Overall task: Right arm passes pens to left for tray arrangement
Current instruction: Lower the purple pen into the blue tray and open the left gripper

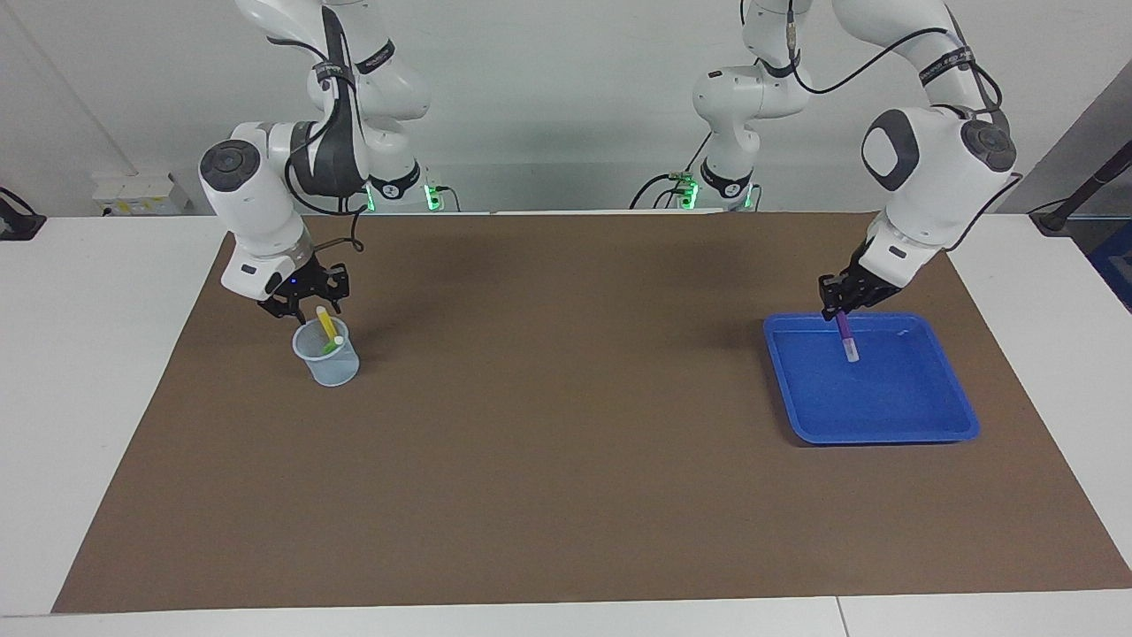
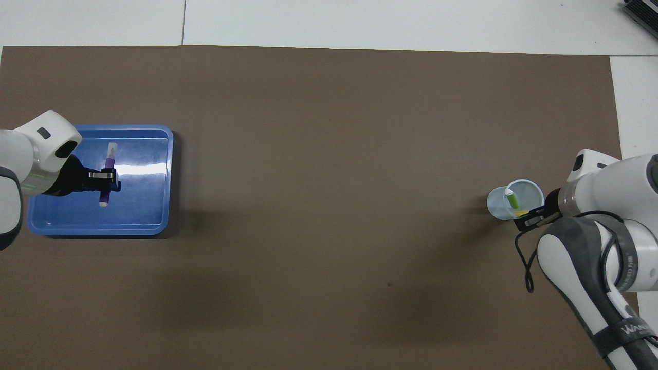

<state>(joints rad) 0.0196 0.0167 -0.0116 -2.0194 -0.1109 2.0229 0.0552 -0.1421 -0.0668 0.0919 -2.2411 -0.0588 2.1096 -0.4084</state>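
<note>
The blue tray (image 1: 884,435) lies toward the left arm's end of the table. My left gripper (image 1: 845,305) is over it, shut on the purple pen (image 1: 847,341), which hangs tilted with its whitish tip well above the tray's floor. The overhead view shows the same gripper (image 2: 105,177), pen (image 2: 109,159) and tray (image 2: 97,229). My right gripper (image 1: 309,299) is open just above the yellow pen (image 1: 327,326). That pen stands with the green pen (image 1: 332,345) in a small translucent cup (image 1: 329,364). The green pen (image 2: 510,198) also shows in the overhead view.
A brown mat (image 1: 566,425) covers the table between the cup and the tray. White table surface (image 1: 106,354) borders it on both ends. The cup (image 2: 499,205) stands toward the right arm's end.
</note>
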